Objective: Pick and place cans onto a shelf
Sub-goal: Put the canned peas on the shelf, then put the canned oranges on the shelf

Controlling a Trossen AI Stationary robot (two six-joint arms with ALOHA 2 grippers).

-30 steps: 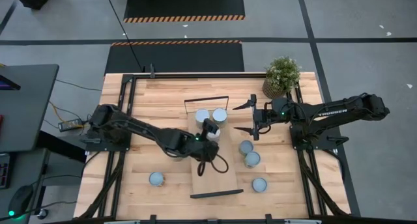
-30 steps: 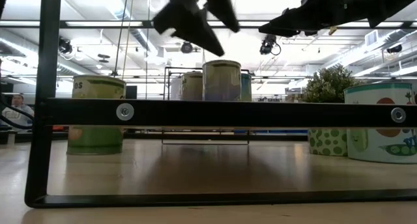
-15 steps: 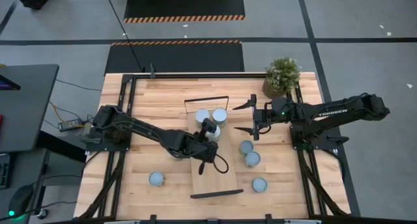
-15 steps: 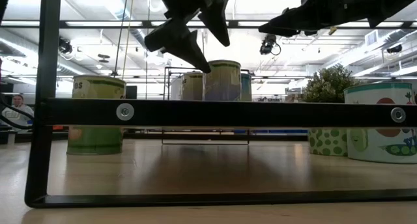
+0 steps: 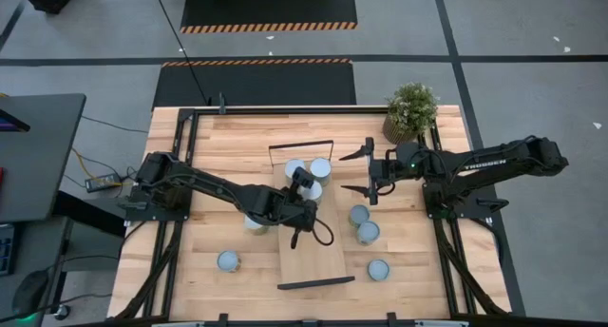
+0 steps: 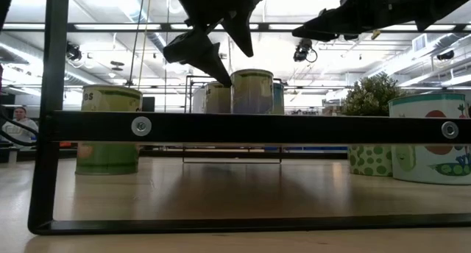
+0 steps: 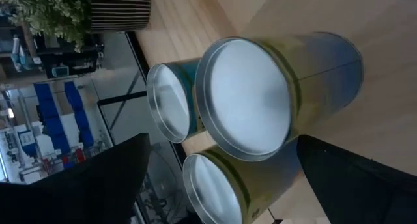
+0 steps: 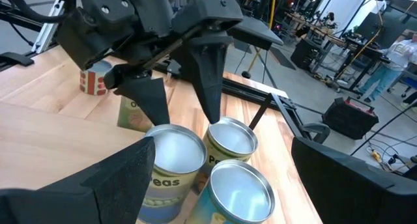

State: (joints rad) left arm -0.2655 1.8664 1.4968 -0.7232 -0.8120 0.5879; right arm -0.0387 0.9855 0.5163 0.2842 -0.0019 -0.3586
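Left gripper (image 5: 302,196) hovers open just above three cans (image 5: 307,168) clustered at the shelf's (image 5: 313,256) far end; the right wrist view shows its fingers (image 8: 207,68) spread over the near can (image 8: 171,152), not touching. Right gripper (image 5: 366,173) waits open beside the shelf. High view shows other cans (image 5: 367,232) on the table (image 5: 214,146).

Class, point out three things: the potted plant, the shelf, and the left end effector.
Potted plant (image 5: 411,108), high view, on its leaves.
Shelf (image 5: 318,259), high view, on bare board.
Left end effector (image 8: 184,97), right wrist view, midway between its fingertips.
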